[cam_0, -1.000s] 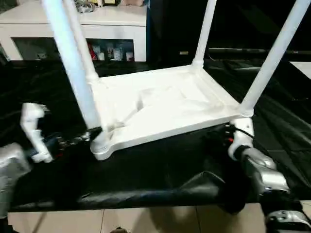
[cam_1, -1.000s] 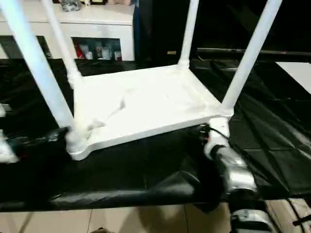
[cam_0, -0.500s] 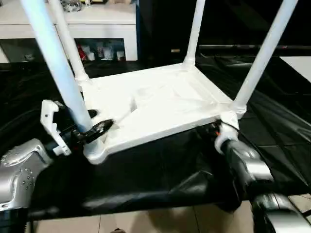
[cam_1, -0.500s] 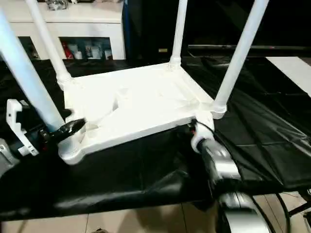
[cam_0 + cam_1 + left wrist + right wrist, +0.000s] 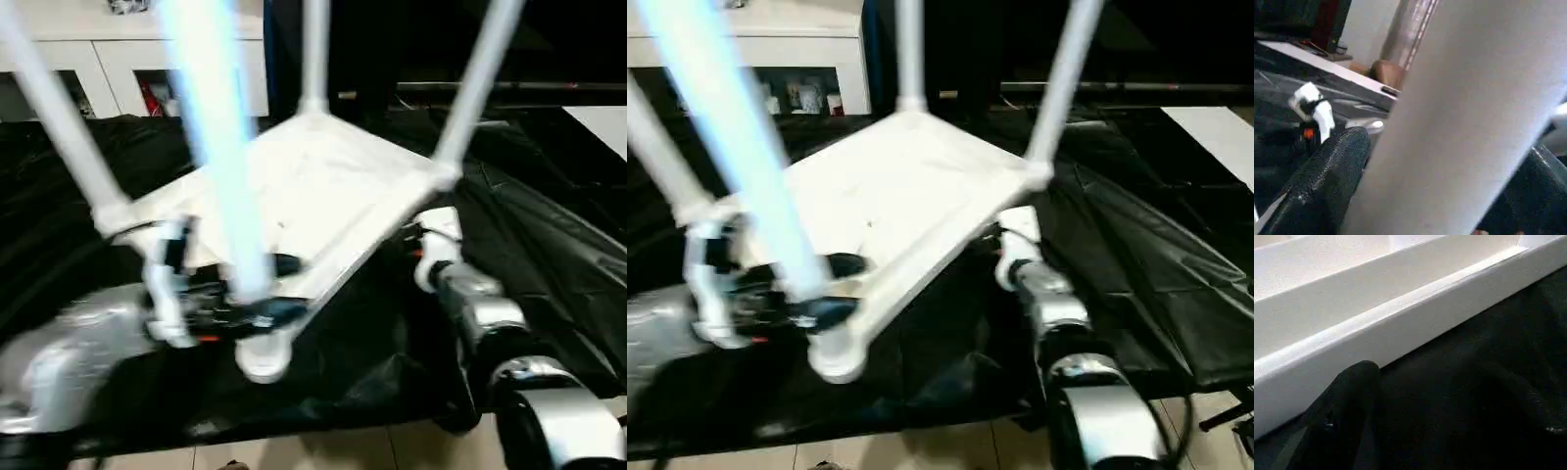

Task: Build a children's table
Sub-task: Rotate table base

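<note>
Left eye view: the children's table [image 5: 323, 191] is lying upside down on a black sheet [image 5: 549, 245], its four round tube legs pointing up.
Here the left gripper [image 5: 257, 292] is closing its black fingers around the nearest leg [image 5: 220, 147] just above its socket at the near corner, while the right gripper [image 5: 423, 253] is sitting against the tabletop's right edge; how its jaws stand I cannot tell. A white cabinet [image 5: 98, 59] is standing behind. Right eye view: the smooth white plastic top is showing a raised rim and rounded corners. Left wrist view: the matte white tube is filling the gap between the two textured black fingers [image 5: 1327, 181], which are pressing on it. Right wrist view: one black finger [image 5: 1347, 406] is lying beside the table's straight white rim, over the black sheet.
</note>
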`<state>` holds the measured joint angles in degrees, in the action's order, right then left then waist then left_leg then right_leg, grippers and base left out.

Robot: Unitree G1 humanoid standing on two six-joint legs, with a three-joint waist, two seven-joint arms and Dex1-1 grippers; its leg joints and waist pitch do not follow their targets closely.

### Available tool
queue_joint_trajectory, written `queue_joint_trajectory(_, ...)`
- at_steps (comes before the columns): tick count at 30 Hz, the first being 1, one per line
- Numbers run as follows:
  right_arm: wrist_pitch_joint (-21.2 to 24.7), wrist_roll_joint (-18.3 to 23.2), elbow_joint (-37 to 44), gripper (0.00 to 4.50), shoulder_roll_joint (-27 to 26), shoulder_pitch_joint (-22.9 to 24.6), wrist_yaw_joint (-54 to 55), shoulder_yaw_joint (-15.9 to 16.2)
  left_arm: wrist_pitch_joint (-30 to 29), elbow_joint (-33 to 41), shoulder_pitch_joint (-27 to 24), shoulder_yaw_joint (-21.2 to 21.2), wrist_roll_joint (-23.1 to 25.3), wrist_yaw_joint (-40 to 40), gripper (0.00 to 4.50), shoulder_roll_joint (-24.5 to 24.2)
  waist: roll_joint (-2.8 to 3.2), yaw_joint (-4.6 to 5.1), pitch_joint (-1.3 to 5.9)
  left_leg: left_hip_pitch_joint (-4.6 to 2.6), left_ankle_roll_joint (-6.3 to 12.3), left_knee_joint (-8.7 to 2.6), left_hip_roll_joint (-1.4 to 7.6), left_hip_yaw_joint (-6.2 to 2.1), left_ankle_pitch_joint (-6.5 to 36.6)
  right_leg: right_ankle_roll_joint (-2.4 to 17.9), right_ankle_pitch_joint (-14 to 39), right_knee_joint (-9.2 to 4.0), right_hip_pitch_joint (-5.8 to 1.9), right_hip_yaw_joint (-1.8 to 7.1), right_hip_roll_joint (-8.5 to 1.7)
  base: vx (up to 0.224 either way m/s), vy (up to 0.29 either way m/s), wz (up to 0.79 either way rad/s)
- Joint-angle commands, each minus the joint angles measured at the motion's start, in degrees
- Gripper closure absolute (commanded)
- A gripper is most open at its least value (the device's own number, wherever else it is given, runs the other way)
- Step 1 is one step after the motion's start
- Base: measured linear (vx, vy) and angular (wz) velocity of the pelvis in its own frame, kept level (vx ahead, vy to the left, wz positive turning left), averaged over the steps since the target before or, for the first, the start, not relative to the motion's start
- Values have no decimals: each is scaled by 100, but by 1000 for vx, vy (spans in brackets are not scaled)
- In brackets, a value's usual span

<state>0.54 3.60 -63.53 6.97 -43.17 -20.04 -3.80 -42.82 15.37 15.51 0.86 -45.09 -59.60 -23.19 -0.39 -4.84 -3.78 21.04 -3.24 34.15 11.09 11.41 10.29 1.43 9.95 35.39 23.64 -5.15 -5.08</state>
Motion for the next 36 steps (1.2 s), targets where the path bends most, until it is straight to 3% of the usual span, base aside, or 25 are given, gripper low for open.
queue_joint_trajectory(1, -145, -78, -60, 102, -363, -225, -297, 252, 147, -7, 230, -372, 152, 97, 9, 173, 22, -21, 381, -79, -112, -428, 203, -102, 1465, 971, 1814, -438, -289, 329, -345, 0, 0, 0)
queue_joint_trajectory(2, -186, -115, -103, 102, -484, -259, -363, 314, 187, -80, 360, -521, 205, 110, 9, 292, 30, 19, 388, -36, -191, -452, 210, -138, 1533, 904, 1932, -437, -331, 316, -361, 0, 0, 0)
queue_joint_trajectory(4, -226, -143, -164, 102, -605, -294, -427, 360, 261, -167, 495, -681, 271, 119, 9, 412, 15, 50, 392, -51, -224, -455, 206, -144, 1590, 905, 1906, -440, -323, 316, -359, 0, 0, 0)
queue_joint_trajectory(12, -375, -303, -306, 102, -809, -296, -462, 500, 705, -631, 905, -1125, 823, 464, 9, 1053, 0, 93, 420, -40, -52, -418, 209, -127, 1264, 1154, 1255, -400, -341, 320, -349, 0, 0, 0)
queue_joint_trajectory(13, -473, -339, -370, 102, -748, -335, -243, 421, 1241, -1222, 1107, -1174, 1532, 1054, 9, 1180, 22, 100, 422, -32, 1, -416, 204, -126, 1220, 1180, 1161, -402, -344, 316, -341, 0, 0, 0)
queue_joint_trajectory(14, -476, -337, -371, 102, -743, -338, -230, 414, 1270, -1254, 1116, -1175, 1566, 1076, 9, 1176, 26, 94, 412, -57, 4, -414, 200, -120, 1305, 1134, 1240, -436, -314, 311, -319, 0, 0, 0)
queue_joint_trajectory(15, -503, -316, -387, 102, -702, -363, -114, 344, 1537, -1541, 1202, -1186, 1877, 1271, 9, 1144, 19, 77, 423, -75, -22, -409, 195, -130, 1334, 1102, 1285, -432, -333, 310, -336, 0, 0, 0)
queue_joint_trajectory(19, -553, -201, -376, 102, -536, -383, 156, 140, 2029, -2134, 1315, -1096, 2422, 1528, 9, 808, 8, 75, 419, -63, -73, -420, 192, -146, 1448, 938, 1668, -447, -336, 303, -359, 0, 0, 0)
queue_joint_trajectory(21, -569, -184, -374, 102, -479, -365, 235, 93, 2148, -2250, 1304, -1058, 2525, 1494, 9, 656, 23, 64, 419, -91, -110, -421, 199, -147, 1495, 920, 1733, -452, -308, 297, -355, 0, 0, 0)
queue_joint_trajectory(30, -658, -65, -191, 102, -267, -230, 525, -126, 2453, -2588, 1135, -926, 2763, 1336, 9, 202, 52, 30, 435, -95, -111, -420, 207, -137, 1490, 1095, 1450, -418, -286, 297, -356, 0, 0, 0)
queue_joint_trajectory(32, -659, -62, -87, 102, -206, -195, 465, -125, 2295, -2437, 1044, -971, 2665, 1138, 9, 70, 33, 10, 442, -90, -109, -423, 213, -133, 1438, 1135, 1302, -393, -294, 296, -353, 0, 0, 0)
queue_joint_trajectory(34, -615, -93, 139, 102, -90, -99, 255, -65, 1847, -1887, 771, -1140, 2367, 617, 9, -242, 45, -40, 459, -88, -106, -416, 236, -140, 1298, 1212, 1046, -324, -315, 301, -382, 0, 0, 0)
queue_joint_trajectory(35, -580, -107, 248, 102, -25, -53, 138, -37, 1640, -1611, 637, -1223, 2233, 359, 9, -395, 12, -34, 446, -87, -61, -416, 221, -110, 1246, 1233, 996, -338, -297, 300, -347, 0, 0, 0)
queue_joint_trajectory(36, -504, -131, 459, 102, 113, 44, -100, 25, 1277, -1230, 481, -1328, 2026, 97, 9, -637, 29, -55, 453, -112, -59, -406, 224, -108, 1237, 1265, 944, -320, -283, 304, -351, 0, 0, 0)
